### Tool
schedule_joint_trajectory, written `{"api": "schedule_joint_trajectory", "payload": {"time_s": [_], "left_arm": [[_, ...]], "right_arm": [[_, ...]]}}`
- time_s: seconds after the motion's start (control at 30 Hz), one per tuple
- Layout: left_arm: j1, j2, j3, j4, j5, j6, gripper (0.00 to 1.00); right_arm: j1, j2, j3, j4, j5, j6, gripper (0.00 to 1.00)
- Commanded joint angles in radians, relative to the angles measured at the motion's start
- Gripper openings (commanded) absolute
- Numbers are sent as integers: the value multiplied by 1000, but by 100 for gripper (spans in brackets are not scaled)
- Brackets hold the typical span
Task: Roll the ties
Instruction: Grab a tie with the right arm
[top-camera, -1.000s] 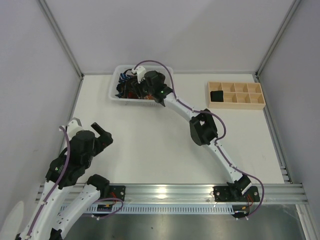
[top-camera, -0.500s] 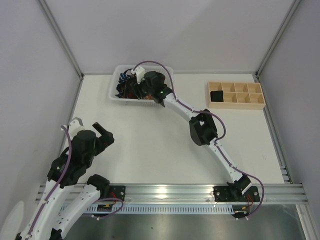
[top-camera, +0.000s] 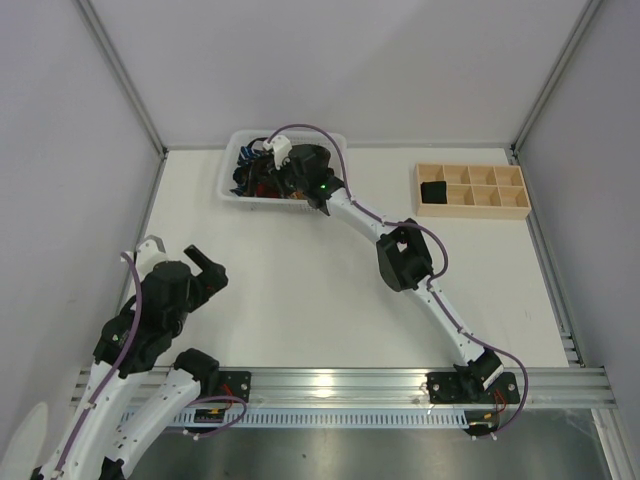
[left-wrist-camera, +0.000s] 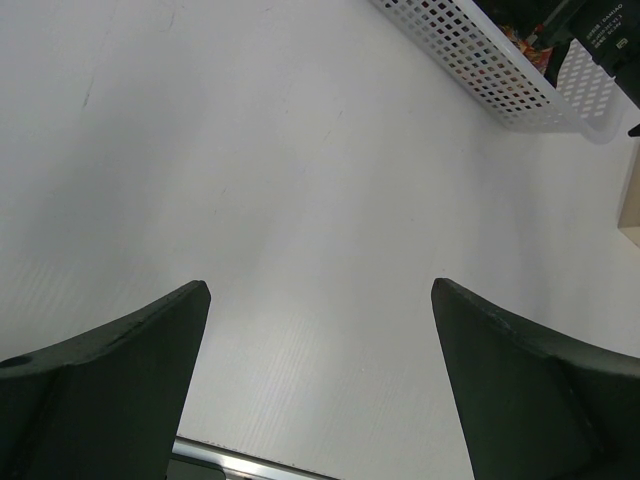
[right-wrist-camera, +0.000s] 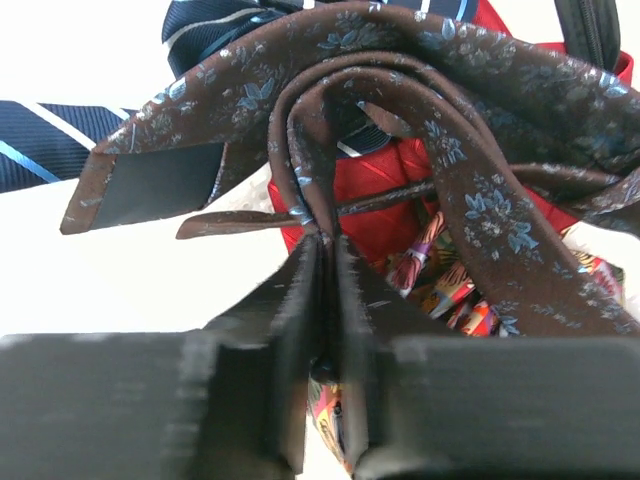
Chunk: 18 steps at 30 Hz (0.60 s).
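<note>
My right gripper (right-wrist-camera: 327, 245) reaches into the white mesh basket (top-camera: 235, 196) at the back and is shut on a fold of the dark brown tie (right-wrist-camera: 480, 190) with a fine blue flower pattern. Under it lie a red tie (right-wrist-camera: 385, 205), a navy striped tie (right-wrist-camera: 45, 150) and an orange-patterned tie (right-wrist-camera: 455, 295). From above the ties (top-camera: 255, 178) show as a dark heap beside the right gripper (top-camera: 290, 170). My left gripper (top-camera: 205, 268) is open and empty over bare table at the near left; its fingers (left-wrist-camera: 120, 370) frame only the white surface.
A pale wooden tray (top-camera: 505, 210) with square compartments sits at the back right; one compartment holds a dark rolled item (top-camera: 434, 191). The basket's corner shows in the left wrist view (left-wrist-camera: 500, 80). Grey walls enclose the table; a metal rail (top-camera: 340, 380) runs along the near edge.
My right gripper has closed, hardly shifting inside the basket. My left arm has stayed in place.
</note>
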Motion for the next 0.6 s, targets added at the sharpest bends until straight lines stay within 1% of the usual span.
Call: {"api": "schedule_joint_trajectory", "payload": {"time_s": [0.0, 0.03, 0.07, 0.27, 0.3, 0.37, 0.43, 0.47, 0.5, 0.53, 0.57], "left_arm": [[5, 12, 20, 12, 1, 17, 100], [5, 12, 27, 13, -1, 18, 100], [5, 12, 28, 15, -2, 21, 100], [5, 34, 60, 16, 8, 23, 100], [5, 38, 65, 21, 11, 21, 100], [5, 54, 83, 27, 22, 21, 100], [5, 75, 103, 47, 34, 21, 100], [5, 83, 108, 59, 47, 27, 100], [5, 84, 111, 77, 85, 38, 100], [6, 85, 102, 152, 119, 52, 100], [6, 81, 100, 180, 142, 79, 100]], "right_arm": [[3, 4, 59, 54, -17, -2, 12], [3, -2, 59, 55, -23, -2, 5], [1, -10, 59, 55, -24, -2, 0], [1, -109, 96, 64, -15, 41, 0], [0, -153, 96, 61, 3, 51, 0], [-14, -197, 105, 51, 6, 105, 0], [-25, -255, 122, 35, 23, 200, 0], [-32, -276, 136, 20, 20, 294, 0], [-43, -296, 140, 8, 28, 338, 0], [-51, -345, 140, -3, 22, 382, 0], [-55, -364, 140, -23, 2, 454, 0]]}}
